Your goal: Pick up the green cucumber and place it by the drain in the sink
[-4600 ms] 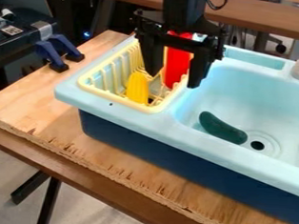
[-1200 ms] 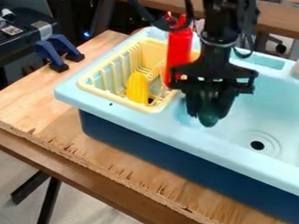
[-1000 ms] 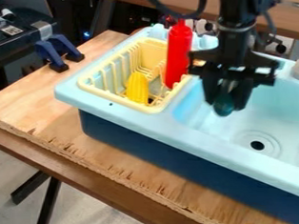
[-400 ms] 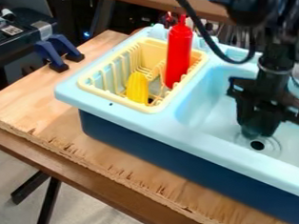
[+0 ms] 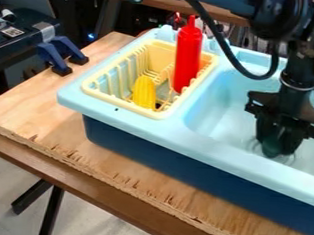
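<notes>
I have my claw (image 5: 276, 148) down inside the basin (image 5: 221, 101) of a light blue toy sink (image 5: 205, 137), toward the right side of the camera view. It points downward and is clamped on a dark green, rounded toy vegetable (image 5: 272, 145), whose lower end shows between my two black fingers. The green piece is low in the basin, right by the drain (image 5: 289, 159), which my claw and the piece partly cover. I cannot tell whether its tip touches the basin floor. My arm (image 5: 284, 18) comes in from the top edge, and a black cable (image 5: 225, 49) hangs from it in a loop over the sink.

To the left of the basin, a pale yellow dish rack (image 5: 115, 101) is set into the sink's other side. In it, near the front, a yellow toy corn cob (image 5: 144, 92) stands roughly upright. Behind it and to its right, a red bottle (image 5: 188, 56) with a narrow pointed nozzle stands upright in the rack. Both are well apart from my claw.

The sink has a dark blue outer wall (image 5: 183, 165) and sits on a plywood-topped bench (image 5: 28, 105) with a rough, chipped front edge. Two blue clamps (image 5: 51, 57) with black feet are at the bench's left edge, beside a black case (image 5: 18, 37). Dark metal legs (image 5: 51, 210) show below, over a pale floor (image 5: 106, 219).
</notes>
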{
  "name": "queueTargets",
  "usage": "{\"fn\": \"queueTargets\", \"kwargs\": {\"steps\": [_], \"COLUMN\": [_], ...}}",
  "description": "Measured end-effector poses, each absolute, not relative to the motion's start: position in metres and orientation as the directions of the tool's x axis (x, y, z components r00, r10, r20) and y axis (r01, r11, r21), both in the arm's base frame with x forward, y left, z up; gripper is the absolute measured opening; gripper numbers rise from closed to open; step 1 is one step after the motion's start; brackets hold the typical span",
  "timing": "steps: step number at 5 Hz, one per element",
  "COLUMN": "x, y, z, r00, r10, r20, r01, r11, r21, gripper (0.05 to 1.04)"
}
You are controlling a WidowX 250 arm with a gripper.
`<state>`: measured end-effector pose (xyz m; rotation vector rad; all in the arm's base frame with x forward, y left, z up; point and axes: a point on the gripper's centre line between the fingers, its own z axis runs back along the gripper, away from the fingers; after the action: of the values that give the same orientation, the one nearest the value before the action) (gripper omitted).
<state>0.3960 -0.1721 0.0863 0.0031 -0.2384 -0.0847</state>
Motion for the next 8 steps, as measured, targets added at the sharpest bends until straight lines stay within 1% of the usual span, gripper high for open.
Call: {"fn": "queueTargets", "kwargs": {"steps": [1,2,3,4,5,6,7,8], "x": [0.395,0.387,0.388,0.388,0.384,0.385,0.382,0.377], "y": [-0.172,-0.161,-0.158,-0.157,-0.145,-0.144,-0.141,-0.133], "z": [0.084,0.084,0.087,0.089,0.099,0.114,0.13,0.139], "r00": [0.974,0.969,0.961,0.96,0.956,0.942,0.937,0.944], "r10": [-0.044,-0.014,0.016,0.033,0.019,-0.036,-0.097,-0.151], "r20": [0.223,0.249,0.275,0.277,0.292,0.333,0.335,0.292], "r01": [0.049,0.028,0.011,-0.005,0.007,0.079,0.164,0.221], "r11": [0.999,0.998,0.995,0.995,0.996,0.99,0.97,0.949], "r21": [-0.016,-0.051,-0.095,-0.103,-0.088,-0.117,-0.178,-0.224], "gripper": [0.628,0.888,0.982,0.981,0.988,0.989,0.989,0.989]}}
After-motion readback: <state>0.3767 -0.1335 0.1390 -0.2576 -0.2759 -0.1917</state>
